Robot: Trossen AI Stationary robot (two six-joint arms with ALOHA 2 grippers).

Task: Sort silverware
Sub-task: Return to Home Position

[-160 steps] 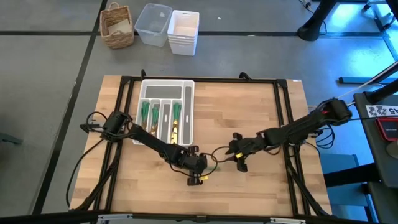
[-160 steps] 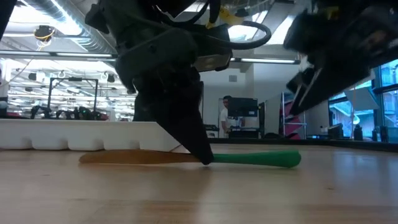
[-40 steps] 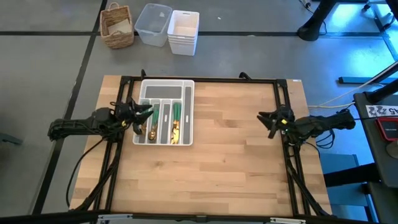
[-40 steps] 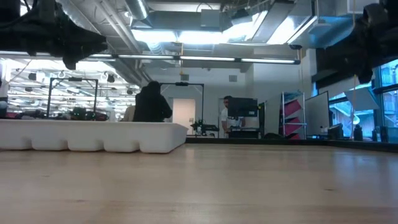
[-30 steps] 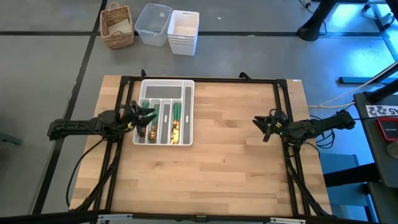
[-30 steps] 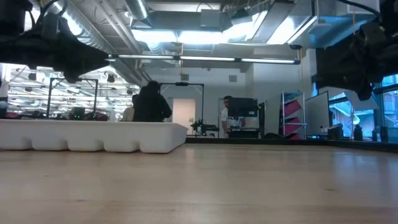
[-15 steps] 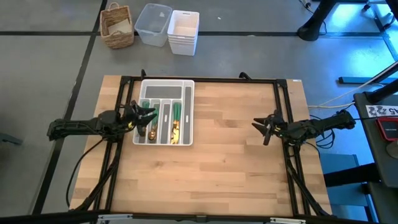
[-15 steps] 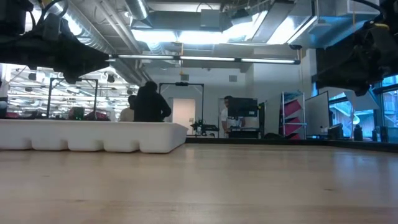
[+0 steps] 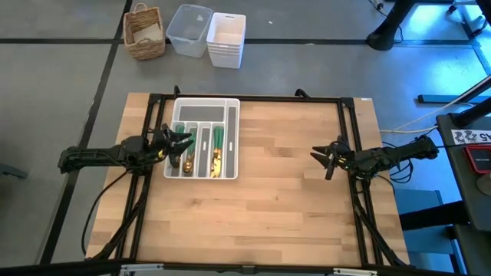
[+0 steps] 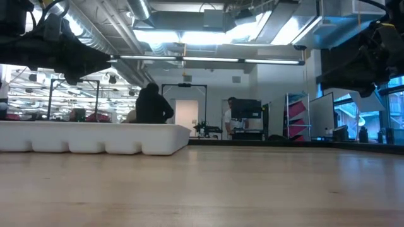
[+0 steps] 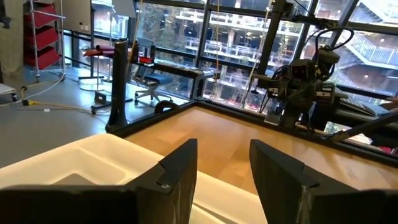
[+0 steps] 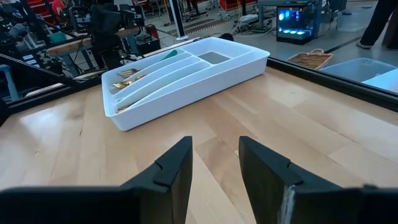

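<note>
The silverware [image 9: 217, 146] is lying inside the white tray [image 9: 207, 100], sorted into its long compartments with green handles pointing toward the table's far edge and gold heads toward the near one; from the right wrist view the pieces [image 12: 134, 78] are showing in the lanes of the tray [image 12: 205, 78]. The tray is sitting on the far left part of the wooden table [image 9: 291, 215]. The left gripper [image 9: 180, 140] is hovering over the tray's left side, its fingers [image 11: 180, 165] standing apart and holding nothing. The right gripper [image 9: 320, 163] is hanging by the table's right edge, well apart from the tray, its fingers [image 12: 174, 168] likewise spread and empty. Beyond the table, a wicker basket [image 9: 144, 31] is standing on the floor.
</note>
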